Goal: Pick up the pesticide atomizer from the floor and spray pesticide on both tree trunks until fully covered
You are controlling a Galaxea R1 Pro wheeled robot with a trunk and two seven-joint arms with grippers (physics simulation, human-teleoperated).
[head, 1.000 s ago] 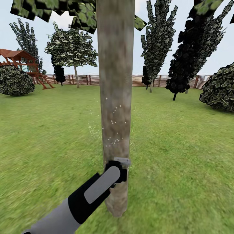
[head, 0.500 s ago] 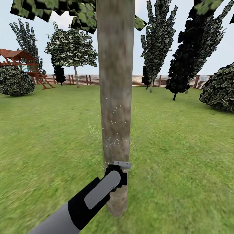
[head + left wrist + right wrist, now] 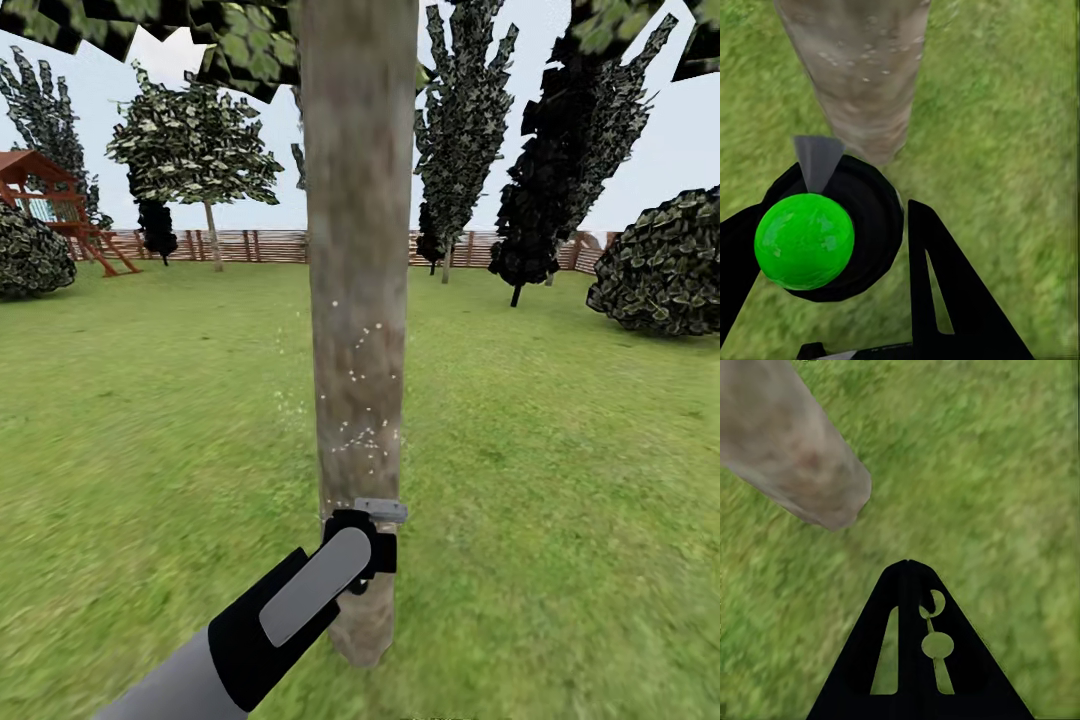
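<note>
Head view, left gripper (image 3: pixel 362 545): clamped on small black round-bodied pesticide atomizer (image 3: pixel 377 512), grey nozzle just beside thick grey-brown tree trunk (image 3: pixel 358 300).
Right gripper (image 3: pixel 909 570): fingers together, empty, over grass.
Spraying well: likely sweep upward; white pesticide specks (image 3: pixel 365 435) dot only the middle band.
Hard to tell: trunk's far side hidden; nozzle contact unclear.
Far: brown slatted fence (image 3: pixel 250 245).
</note>
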